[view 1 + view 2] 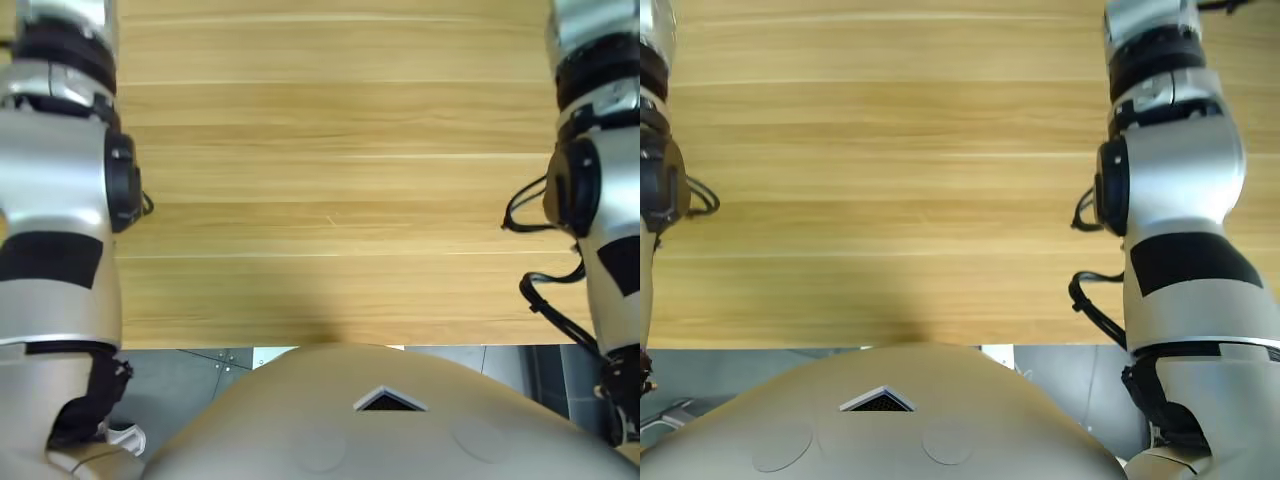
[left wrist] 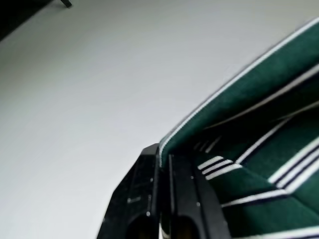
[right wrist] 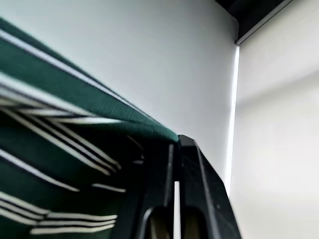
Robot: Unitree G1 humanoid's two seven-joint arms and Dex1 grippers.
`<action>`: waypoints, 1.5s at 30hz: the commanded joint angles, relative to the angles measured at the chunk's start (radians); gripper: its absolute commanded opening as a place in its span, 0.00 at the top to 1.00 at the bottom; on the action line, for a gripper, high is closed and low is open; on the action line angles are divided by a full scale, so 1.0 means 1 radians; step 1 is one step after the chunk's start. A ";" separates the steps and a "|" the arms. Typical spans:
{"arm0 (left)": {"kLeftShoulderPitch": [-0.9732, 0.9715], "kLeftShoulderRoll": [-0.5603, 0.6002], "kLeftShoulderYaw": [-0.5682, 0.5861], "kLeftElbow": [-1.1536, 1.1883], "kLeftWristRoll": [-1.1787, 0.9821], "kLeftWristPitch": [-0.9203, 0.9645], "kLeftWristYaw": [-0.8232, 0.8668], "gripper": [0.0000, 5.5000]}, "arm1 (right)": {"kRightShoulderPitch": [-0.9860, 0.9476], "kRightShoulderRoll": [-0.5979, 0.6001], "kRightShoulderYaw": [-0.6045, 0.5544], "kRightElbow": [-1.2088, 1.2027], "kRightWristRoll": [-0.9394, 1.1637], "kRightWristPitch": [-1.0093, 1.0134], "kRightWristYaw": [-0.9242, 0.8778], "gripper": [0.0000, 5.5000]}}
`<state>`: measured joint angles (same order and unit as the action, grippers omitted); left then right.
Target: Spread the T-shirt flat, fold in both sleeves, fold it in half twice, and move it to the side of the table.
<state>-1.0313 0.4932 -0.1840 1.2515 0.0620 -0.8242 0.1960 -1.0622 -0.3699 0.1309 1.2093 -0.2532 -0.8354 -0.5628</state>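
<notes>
Left wrist view has the left gripper (image 2: 162, 155) with its black fingers (image 2: 182, 199) pressed almost together on a hemmed edge of the T-shirt (image 2: 259, 94). The cloth is dark green with thin white stripes and is seen against a plain pale surface. Right wrist view tells the same of the right gripper (image 3: 174, 144): its fingers (image 3: 199, 189) are clamped on another edge of the cloth, with a white wall behind. Head views show the wooden counter (image 1: 330, 200) between both arms, which stretch toward its far side.
</notes>
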 commanded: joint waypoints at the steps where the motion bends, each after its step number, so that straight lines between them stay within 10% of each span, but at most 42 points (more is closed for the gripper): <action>1: 0.390 -0.049 -0.062 0.013 0.064 -0.077 -0.229 0.99 | 0.336 -0.056 0.075 -0.041 -0.003 -0.119 0.342 1.00; 9: 0.966 0.040 -0.188 -0.301 -0.164 -0.263 -0.923 0.99 | 0.939 -0.337 0.244 -0.544 0.322 -0.242 1.026 1.00; 22: 1.266 0.095 -0.006 -0.719 -0.303 -0.045 -0.893 0.90 | 1.256 -0.381 0.030 -0.766 0.357 -0.036 1.073 1.00; 29: 1.385 0.060 0.017 -0.859 -0.280 0.010 -0.869 0.68 | 1.368 -0.362 0.001 -0.906 0.308 0.024 1.069 0.75; 39: 1.523 0.109 0.036 -1.183 -0.493 0.014 -0.981 0.66 | 1.547 -0.378 -0.077 -1.213 0.143 0.094 0.987 0.73; 45: 1.458 0.058 0.068 -1.304 -0.706 0.048 -1.072 0.66 | 1.337 -0.311 0.029 -1.325 0.126 0.148 1.055 0.73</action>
<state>0.4585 0.5725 -0.1267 -0.0610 -0.6157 -0.8036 -0.8487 0.3498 -0.7086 0.1297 -0.1529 -0.0802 -0.7212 0.4706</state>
